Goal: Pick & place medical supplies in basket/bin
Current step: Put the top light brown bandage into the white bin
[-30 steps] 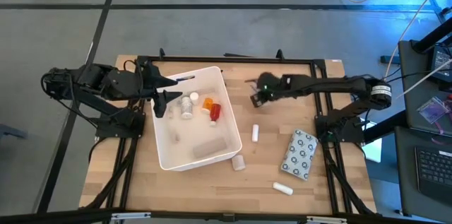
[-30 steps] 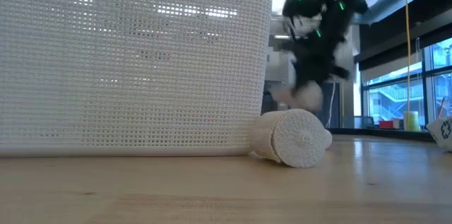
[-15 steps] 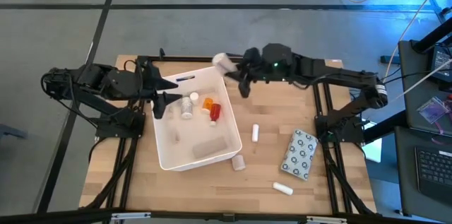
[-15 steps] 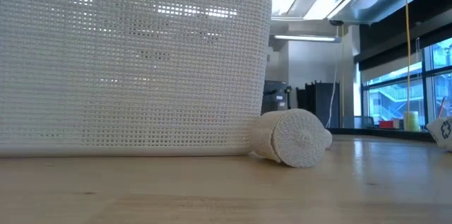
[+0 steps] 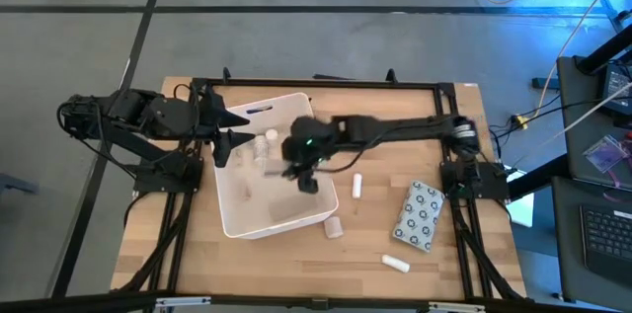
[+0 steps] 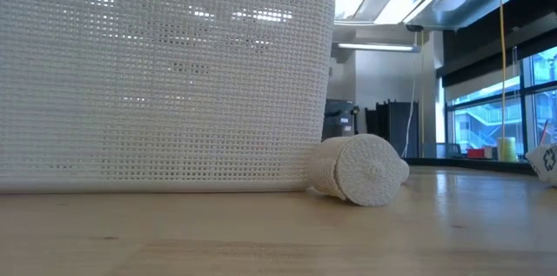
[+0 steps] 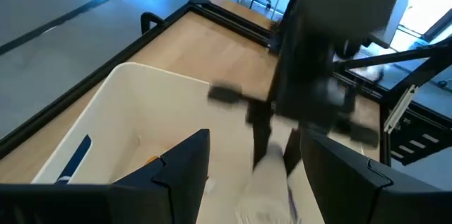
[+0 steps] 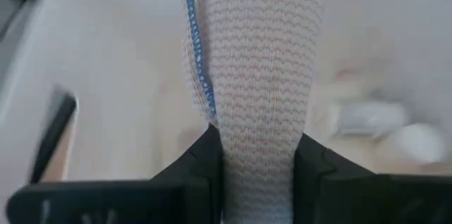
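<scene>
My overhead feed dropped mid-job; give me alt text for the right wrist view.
A beige woven bandage roll with a blue stitched edge fills the view, pinched between the right gripper's dark jaws. Behind it lies the blurred white bin with pale items inside.

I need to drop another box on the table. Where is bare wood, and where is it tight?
Bare wood lies along the far edge behind the white tub, and at the near left corner beside it. It is crowded to the tub's right: a small white tube, the dotted packet, a beige roll and another white tube lie there.
</scene>
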